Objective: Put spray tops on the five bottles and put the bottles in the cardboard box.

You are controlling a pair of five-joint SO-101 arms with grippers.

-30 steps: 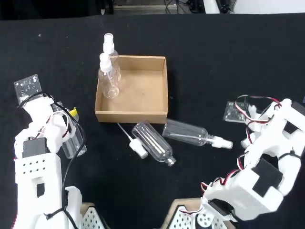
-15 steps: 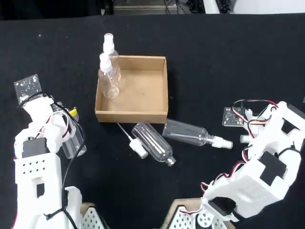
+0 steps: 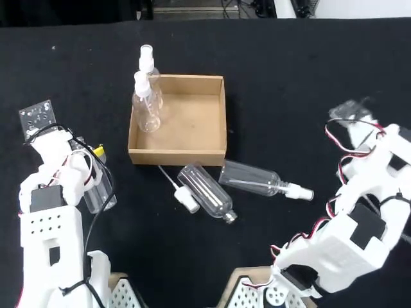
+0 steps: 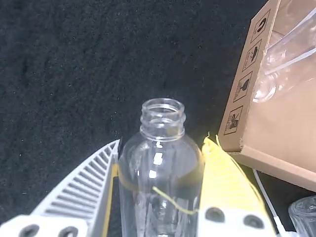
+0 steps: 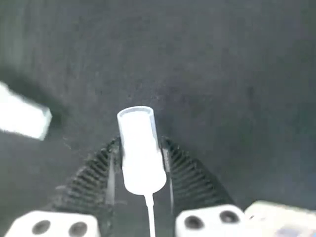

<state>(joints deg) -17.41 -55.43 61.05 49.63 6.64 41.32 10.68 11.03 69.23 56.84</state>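
Robotics laboratory bench. A table (image 3: pixel 289 77) draped in black cloth carries a white printed left arm (image 3: pixel 48 224) and right arm (image 3: pixel 359 231), with exposed servo wiring (image 3: pixel 311 232) and a bare circuit board (image 3: pixel 37 117). Loose cables (image 3: pixel 257 8) lie beyond the far edge.

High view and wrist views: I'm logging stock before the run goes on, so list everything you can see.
cardboard box: 1, brown, table centre
capped bottles: 3, clear with white spray tops; two at the box's left wall, one lying in front of the box
uncapped bottles: 2, clear; one lying in front of the box, one in the left gripper
loose spray tops: 2, white; one beside the lying uncapped bottle, one in the right gripper
table: 1, black
left gripper: 1, white and yellow, left side
right gripper: 1, black fingers, right side
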